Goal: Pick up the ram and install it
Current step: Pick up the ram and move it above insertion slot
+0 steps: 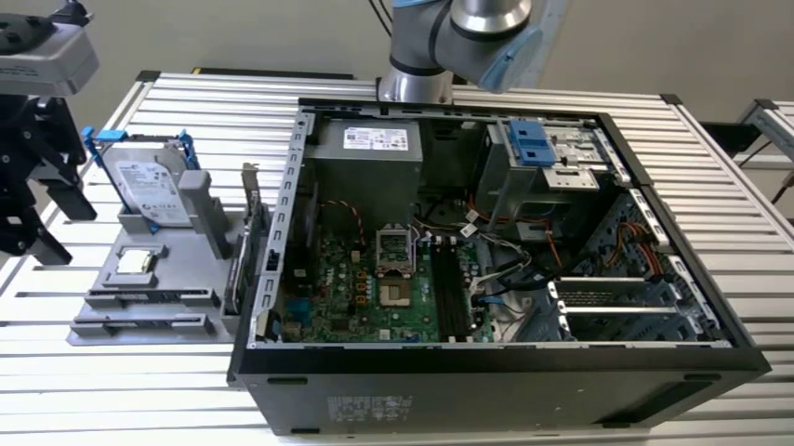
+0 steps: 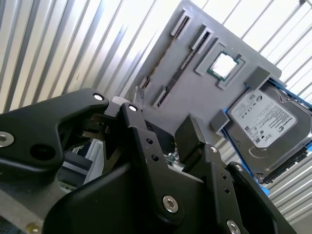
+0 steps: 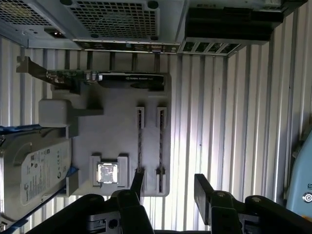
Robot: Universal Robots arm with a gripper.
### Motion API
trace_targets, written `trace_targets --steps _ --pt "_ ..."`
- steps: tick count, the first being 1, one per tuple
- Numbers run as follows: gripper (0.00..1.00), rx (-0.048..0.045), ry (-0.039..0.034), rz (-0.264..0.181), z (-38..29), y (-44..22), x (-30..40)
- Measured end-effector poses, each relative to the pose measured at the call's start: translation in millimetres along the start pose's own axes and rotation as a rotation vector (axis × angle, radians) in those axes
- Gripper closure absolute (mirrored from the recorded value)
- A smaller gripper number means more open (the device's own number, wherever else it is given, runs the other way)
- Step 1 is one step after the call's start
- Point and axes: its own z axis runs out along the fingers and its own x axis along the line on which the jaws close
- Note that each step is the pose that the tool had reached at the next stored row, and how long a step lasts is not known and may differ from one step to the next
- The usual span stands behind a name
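Tray (image 1: 186, 269) on table (image 1: 199, 102), exterior view's left of computer case (image 1: 496, 381), hard drive (image 1: 147, 190) and chip (image 1: 134, 263) on it

Two ram sticks (image 3: 140, 144), one hard drive (image 3: 34, 170)

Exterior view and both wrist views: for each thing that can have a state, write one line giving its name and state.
Gripper: open, empty.
Ram: on edge in a slot of the grey holder, not picked up.
Processor chip: flat in its holder pocket.
Hard drive: leaning in the holder.
Computer case: on its side, panel off.
Memory slots: look empty.
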Motion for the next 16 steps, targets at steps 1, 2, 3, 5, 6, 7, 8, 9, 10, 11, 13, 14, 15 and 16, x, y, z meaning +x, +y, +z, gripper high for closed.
trace_targets --steps 1,2,3,5,6,7,8,9,10,11,13,14,15,16 --pt "0.0 0.0 0.0 -0.001 1.2 0.0 0.0" --pt "0.0 0.0001 -0.0001 -0.001 2.4 -0.1 0.0" --pt "0.0 0.0001 0.0 -0.002 3.7 -0.1 0.0" --pt "0.0 0.0 0.0 -0.002 6.2 -0.2 0.1" --pt "0.0 0.0 0.0001 -0.002 7.6 -0.2 0.1" --pt "0.0 0.0 0.0001 -0.003 8.9 -0.2 0.2" --pt "0.0 0.0 0.0001 -0.003 10.1 -0.3 0.2" --pt "0.0 0.0 0.0 -0.003 11.3 -0.3 0.2" --pt "0.0 0.0001 0.0 -0.003 12.5 -0.3 0.2" --pt "0.0 0.0 0.0001 -0.004 13.6 -0.4 0.3" --pt "0.0 0.0001 -0.0001 -0.004 14.6 -0.4 0.3" --pt "0.0 0.0002 -0.0001 -0.004 14.5 -0.4 0.3" --pt "0.0 0.0002 -0.0001 -0.004 14.6 -0.4 0.3" --pt "0.0 0.0002 -0.0001 -0.004 14.6 -0.4 0.3"
